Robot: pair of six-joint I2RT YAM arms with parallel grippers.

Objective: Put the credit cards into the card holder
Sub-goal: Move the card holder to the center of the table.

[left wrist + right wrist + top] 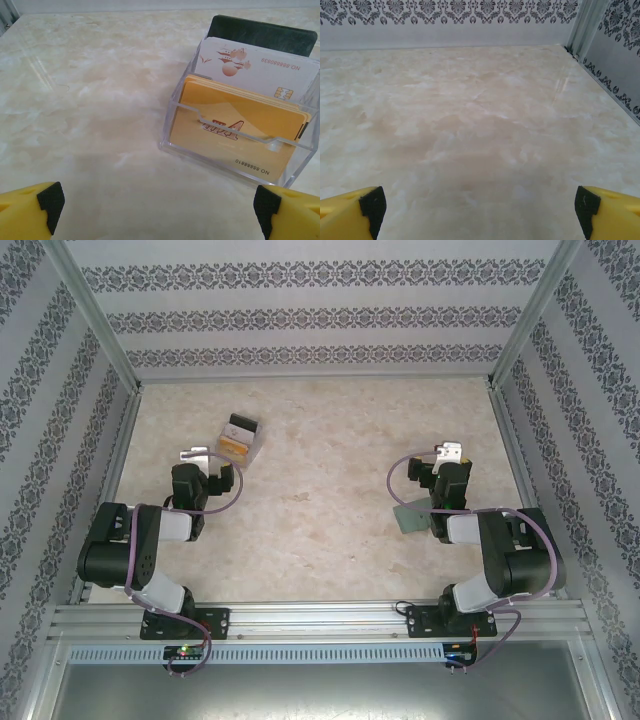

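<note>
The credit cards stand upright in a clear plastic box (171, 120) on the table's left half. In front are several orange-yellow cards (235, 135), behind them a white card (250, 67) and a black card (260, 32). From above the cards (236, 445) sit just beyond my left gripper (212, 472). In the left wrist view that gripper (160, 212) is open and empty, a short way before the box. The grey-green card holder (410, 517) lies flat beside my right arm, partly hidden by it. My right gripper (440, 472) is open over bare table (480, 212).
Patterned walls (300, 320) and metal frame posts (582, 25) close in the marble tabletop (330, 470) on three sides. The clear box is tilted relative to the table's edges. Bare tabletop lies between the two arms.
</note>
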